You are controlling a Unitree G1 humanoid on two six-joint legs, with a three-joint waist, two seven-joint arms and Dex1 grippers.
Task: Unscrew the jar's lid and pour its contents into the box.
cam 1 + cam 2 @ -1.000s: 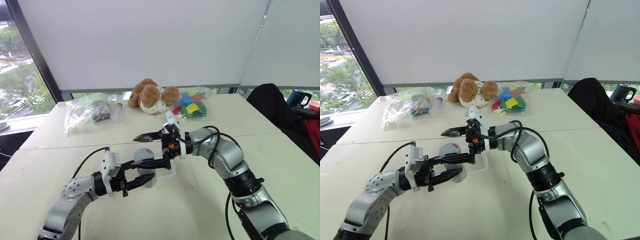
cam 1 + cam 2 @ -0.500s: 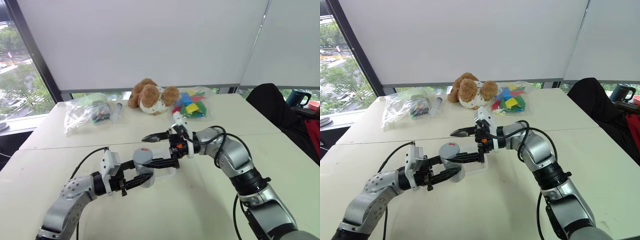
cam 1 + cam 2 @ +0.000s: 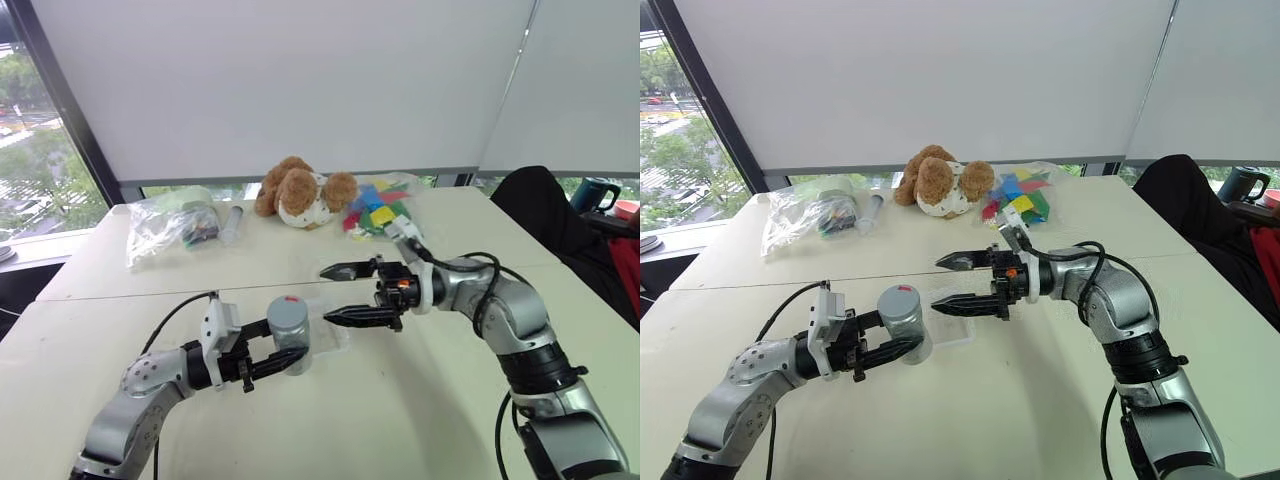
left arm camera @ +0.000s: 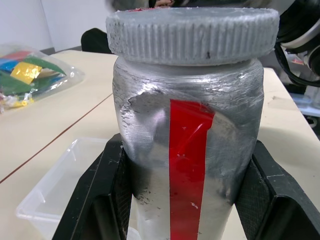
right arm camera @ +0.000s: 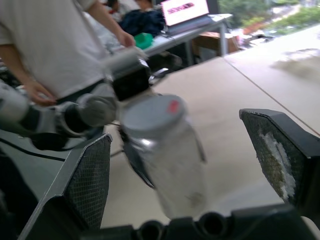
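Note:
My left gripper is shut on the silver-grey jar, which stands upright just above the table with its red stripe facing the left wrist camera. Black fingers press on both of the jar's sides. The ribbed lid sits on the jar and shows a reddish mark on top. The contents are hidden inside. My right gripper hangs open a little to the right of the lid, pointing at it, with nothing between its fingers. The clear box lies on the table just behind the jar.
At the table's far side lie a brown plush toy, a bag of coloured pieces, a clear bag of items and a clear tube. A black chair stands at the right. A person in a white shirt stands beyond the table.
My right gripper, whose open fingers stood around the lid, has drawn away to the right. The jar, still capped, stays in my left gripper.

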